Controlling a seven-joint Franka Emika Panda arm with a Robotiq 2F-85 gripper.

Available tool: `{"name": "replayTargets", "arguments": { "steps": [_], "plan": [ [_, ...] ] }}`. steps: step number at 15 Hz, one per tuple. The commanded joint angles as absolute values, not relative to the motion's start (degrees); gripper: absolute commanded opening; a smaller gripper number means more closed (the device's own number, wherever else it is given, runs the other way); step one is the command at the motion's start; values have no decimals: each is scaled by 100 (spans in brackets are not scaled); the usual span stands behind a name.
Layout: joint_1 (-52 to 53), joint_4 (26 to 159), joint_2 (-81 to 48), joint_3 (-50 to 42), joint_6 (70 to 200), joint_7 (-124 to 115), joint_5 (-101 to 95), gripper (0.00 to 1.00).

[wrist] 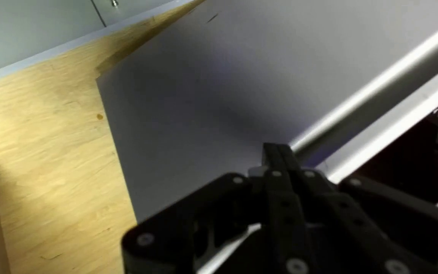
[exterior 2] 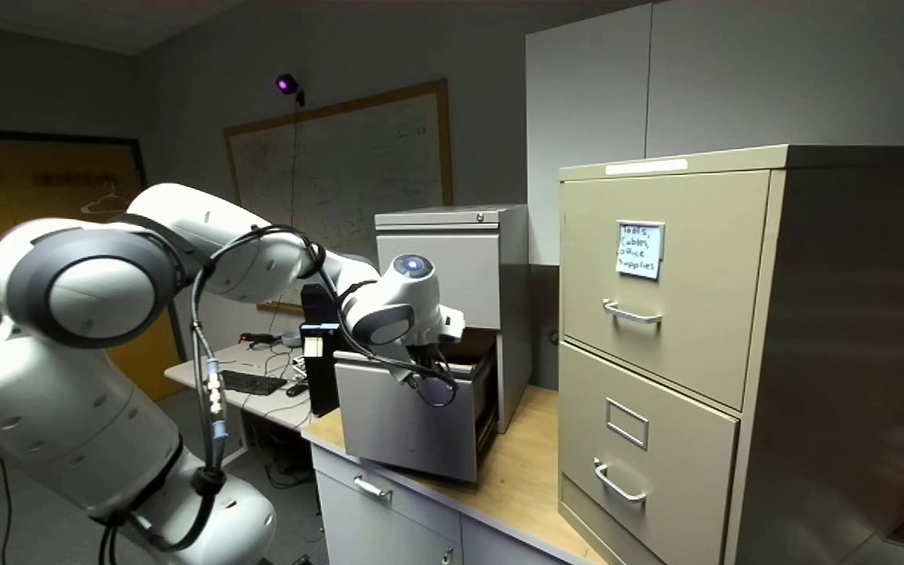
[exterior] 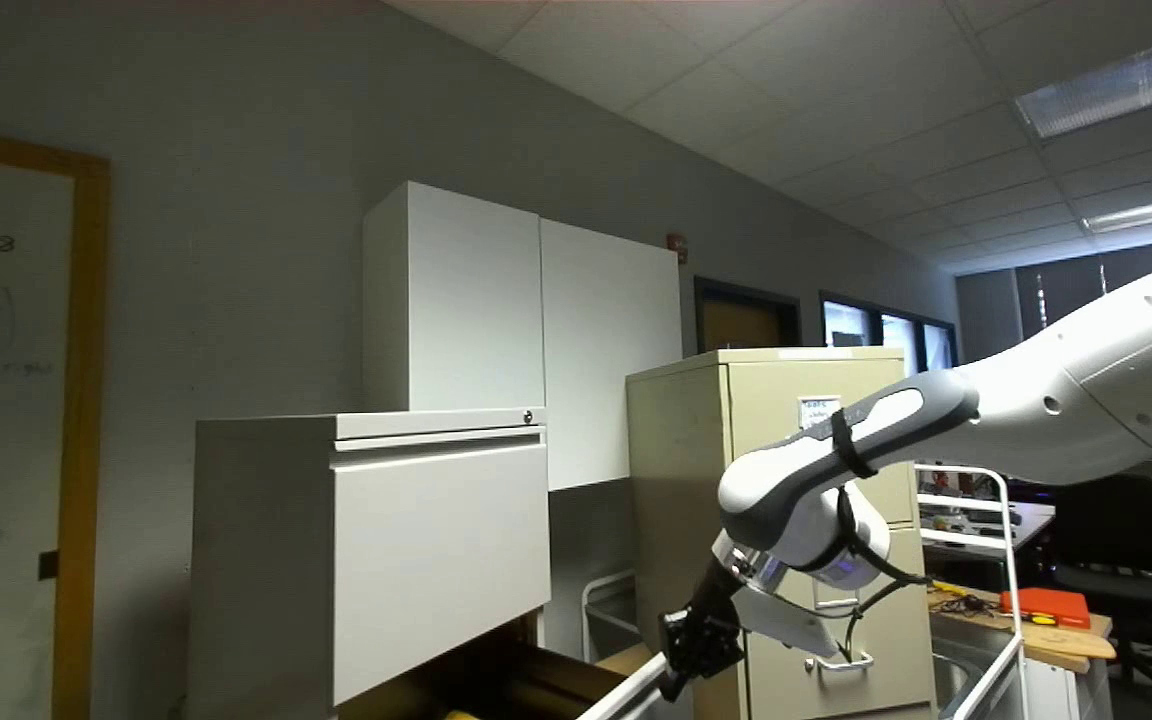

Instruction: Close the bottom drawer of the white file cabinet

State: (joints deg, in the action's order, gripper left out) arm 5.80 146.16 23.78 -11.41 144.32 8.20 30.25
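The white file cabinet (exterior: pixel 441 565) shows in both exterior views (exterior 2: pixel 440 275), with its upper drawer front flush. The bottom drawer (exterior 2: pixel 405 420) is pulled out below it. Its pale rim (exterior: pixel 626 690) and dark inside show in an exterior view, and its grey-looking front fills much of the wrist view (wrist: pixel 203 99). My gripper (wrist: pixel 278 148) has its fingertips together with nothing seen between them. It points down at the drawer's front and top rim, near one end. In an exterior view the black fingers (exterior: pixel 674 690) overlap the rim; I cannot tell whether they touch it.
A taller beige file cabinet (exterior 2: pixel 656 369) stands beside the white one. Both sit on a wooden counter (exterior 2: pixel 526 471), also in the wrist view (wrist: pixel 51 152). White wall cupboards (exterior: pixel 476 310) hang behind. A desk with a keyboard (exterior 2: pixel 252 383) is beyond the arm. Something yellow (exterior: pixel 459 715) lies in the drawer.
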Motion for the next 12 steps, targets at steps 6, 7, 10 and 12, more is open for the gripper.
{"name": "replayTargets", "arguments": {
  "steps": [6,7,10,12],
  "plan": [
    [834,13976,1266,-1327,14479,2701,5683,2],
    [761,13828,1249,-1306,14415,2908,5986,2],
    [565,13428,1146,-1195,14242,3385,6690,2],
    [473,13095,975,-1113,14156,3611,7074,2]
  ]
}}
